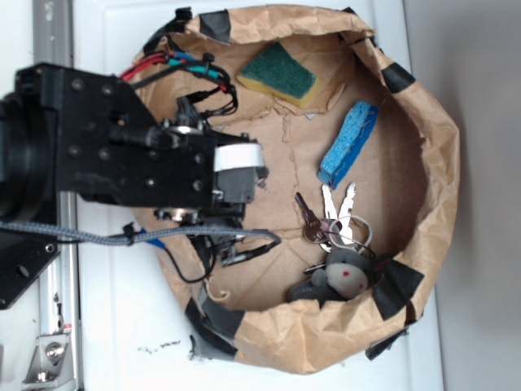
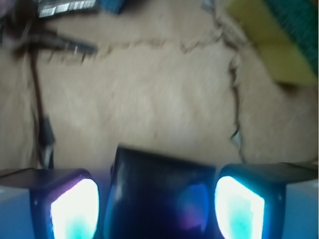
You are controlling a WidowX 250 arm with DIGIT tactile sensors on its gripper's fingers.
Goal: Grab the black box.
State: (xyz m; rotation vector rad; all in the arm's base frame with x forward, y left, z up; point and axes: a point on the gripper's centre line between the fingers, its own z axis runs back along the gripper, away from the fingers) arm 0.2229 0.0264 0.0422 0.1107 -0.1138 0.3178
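The black box (image 2: pixel 159 194) is glossy and dark and fills the space between my two fingers in the wrist view. My gripper (image 2: pixel 157 199) is closed against its sides, with the lit pads (image 2: pixel 75 209) close on either side. In the exterior view my gripper (image 1: pixel 244 181) is over the left part of the brown paper bowl (image 1: pixel 423 147). There the box shows only as a dark shape (image 1: pixel 238 186) under the white-taped finger.
A green-and-yellow sponge (image 1: pixel 278 75) lies at the back of the bowl and shows in the wrist view (image 2: pixel 279 40). A blue sponge (image 1: pixel 348 143), keys (image 1: pixel 335 220) and a grey plush toy (image 1: pixel 340 275) lie to the right. Loose cables (image 1: pixel 207 244) run beside my arm.
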